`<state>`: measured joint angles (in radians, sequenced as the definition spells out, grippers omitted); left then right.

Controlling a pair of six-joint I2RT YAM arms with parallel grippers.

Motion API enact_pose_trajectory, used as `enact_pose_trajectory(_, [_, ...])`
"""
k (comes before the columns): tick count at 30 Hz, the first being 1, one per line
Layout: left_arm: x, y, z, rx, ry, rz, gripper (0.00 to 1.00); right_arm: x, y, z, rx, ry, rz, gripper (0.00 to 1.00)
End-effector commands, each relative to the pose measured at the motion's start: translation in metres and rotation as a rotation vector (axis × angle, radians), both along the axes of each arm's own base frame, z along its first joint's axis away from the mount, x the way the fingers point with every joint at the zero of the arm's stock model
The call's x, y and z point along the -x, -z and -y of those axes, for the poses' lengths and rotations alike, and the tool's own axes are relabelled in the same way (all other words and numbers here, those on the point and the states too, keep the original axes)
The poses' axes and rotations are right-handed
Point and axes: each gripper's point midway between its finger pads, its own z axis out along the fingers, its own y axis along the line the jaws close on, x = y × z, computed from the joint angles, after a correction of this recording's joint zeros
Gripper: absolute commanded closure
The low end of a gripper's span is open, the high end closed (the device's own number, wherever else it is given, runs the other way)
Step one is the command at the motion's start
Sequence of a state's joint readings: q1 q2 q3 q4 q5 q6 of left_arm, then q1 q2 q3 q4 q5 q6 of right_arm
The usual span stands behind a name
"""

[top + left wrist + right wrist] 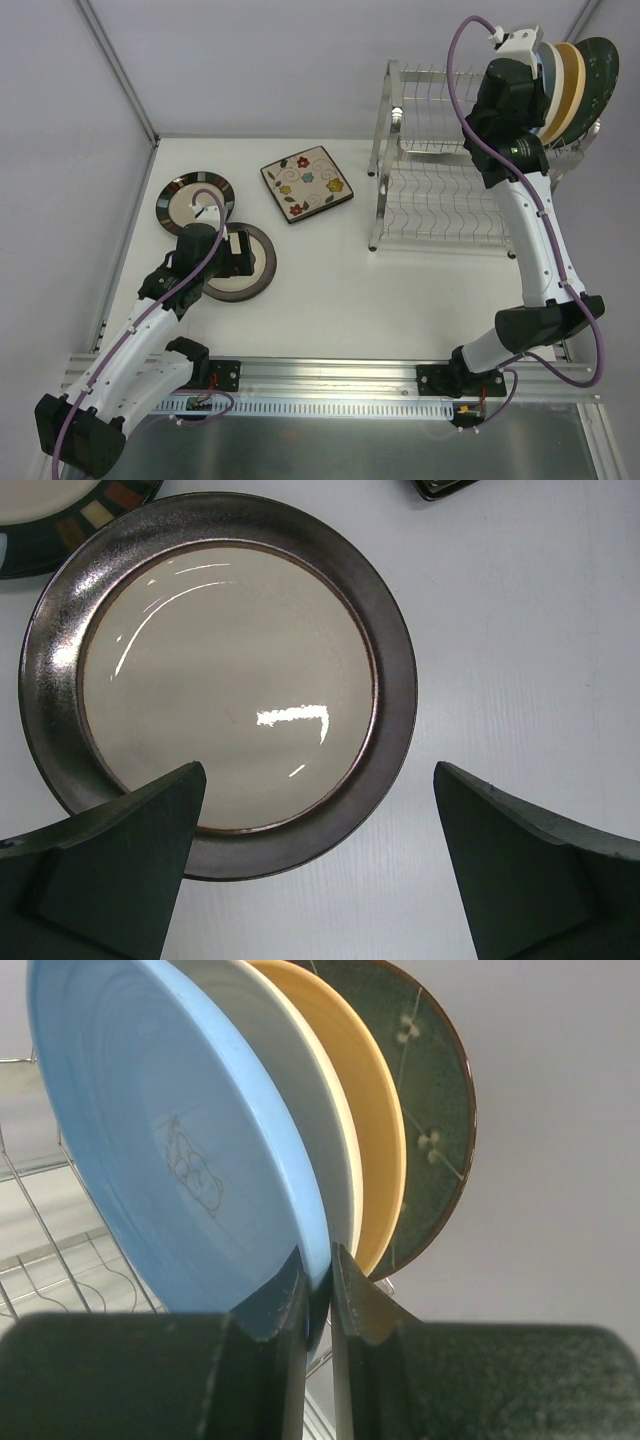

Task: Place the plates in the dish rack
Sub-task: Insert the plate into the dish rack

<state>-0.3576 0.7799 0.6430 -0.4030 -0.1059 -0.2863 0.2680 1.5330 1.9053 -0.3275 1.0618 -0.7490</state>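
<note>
right gripper (318, 1282) is clamped on the blue plate (170, 1150) at its rim, 3 more plates (378, 1130) upright just behind it; left gripper (318, 780) jaws wide apart over the brown-rimmed plate (220, 680).

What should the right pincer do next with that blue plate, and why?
Probably open and let go. The right pincer is shut on the rim of the blue plate, which stands on edge beside the white plate in the dish rack. Whether it sits fully in a slot is hidden.
</note>
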Motion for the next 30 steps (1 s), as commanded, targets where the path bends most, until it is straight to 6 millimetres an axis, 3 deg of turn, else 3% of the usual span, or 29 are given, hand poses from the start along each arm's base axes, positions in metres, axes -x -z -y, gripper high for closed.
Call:
enact_pose_trajectory(1, [-0.006,-0.012,0.001,0.012,0.008,0.038,0.01,0.025,-0.025,0.020,-0.032,0.120,0.094,0.99])
enact_pose_trajectory(6, [-0.006,-0.013,0.002,0.017,0.011,0.037,0.01,0.024,-0.025,0.020,-0.039,0.116,0.092,0.99])
enact_pose_trajectory(21, [-0.005,-0.010,0.003,0.032,0.012,0.024,0.01,0.018,0.006,0.020,-0.047,0.158,-0.014,0.99])
enact_pose_trajectory(30, [-0.005,-0.011,0.005,0.042,0.015,0.026,0.01,0.027,0.000,0.025,-0.035,0.208,-0.021,1.00])
